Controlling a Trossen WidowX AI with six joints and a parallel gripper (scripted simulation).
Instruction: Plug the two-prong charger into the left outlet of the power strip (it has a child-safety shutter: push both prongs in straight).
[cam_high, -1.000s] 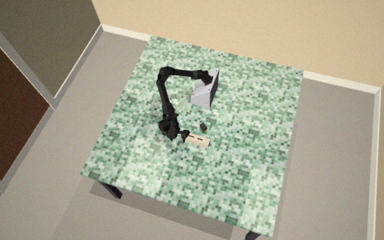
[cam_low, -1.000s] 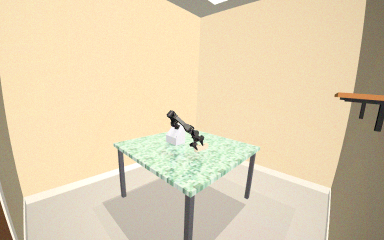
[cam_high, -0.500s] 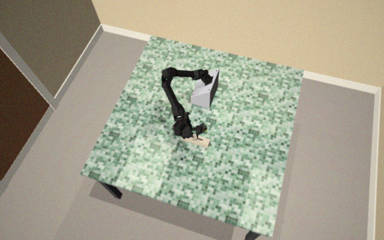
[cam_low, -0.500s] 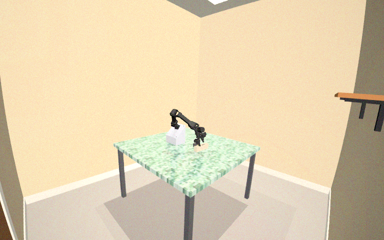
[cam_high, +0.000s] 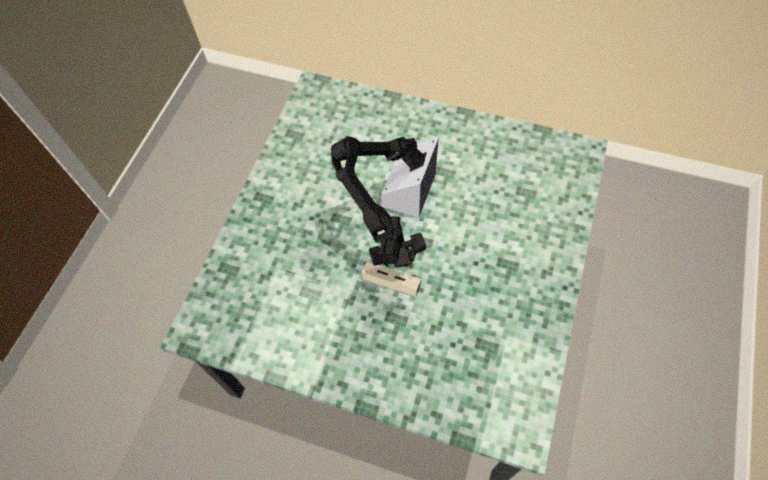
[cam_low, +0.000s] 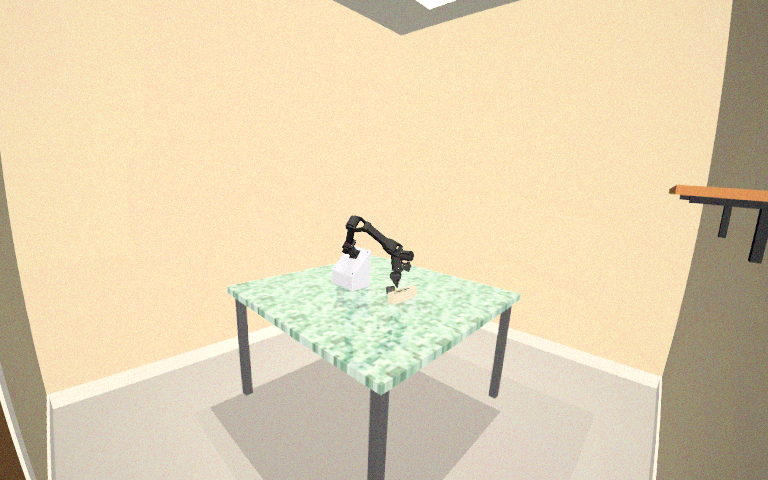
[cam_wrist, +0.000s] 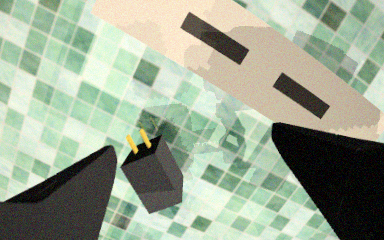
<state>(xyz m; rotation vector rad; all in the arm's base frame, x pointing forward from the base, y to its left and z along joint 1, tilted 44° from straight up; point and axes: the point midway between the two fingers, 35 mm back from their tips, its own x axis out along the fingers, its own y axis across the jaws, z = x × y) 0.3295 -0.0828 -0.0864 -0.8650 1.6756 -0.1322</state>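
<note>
The dark grey two-prong charger (cam_wrist: 152, 175) lies on the table, its yellow prongs (cam_wrist: 139, 141) pointing toward the upper left of the wrist view. The beige power strip (cam_high: 390, 280) (cam_low: 402, 295) (cam_wrist: 150, 30) lies beyond it, with two dark outlet slots (cam_wrist: 215, 38) (cam_wrist: 301, 96) on top. My gripper (cam_wrist: 195, 141) is wide open and empty. In the wrist view the charger shows between the fingers, close to the left one, and the right fingertip overlaps the strip's near edge. In the top view the arm hides the charger. The gap between charger and fingers is hard to judge.
The white wedge-shaped base (cam_high: 402, 200) (cam_low: 346, 279) carries the arm and stands behind the strip in the top view. The green mosaic table (cam_high: 453, 362) (cam_low: 339, 333) bears everything. A brown shelf (cam_low: 730, 193) is on the far right, away from the table.
</note>
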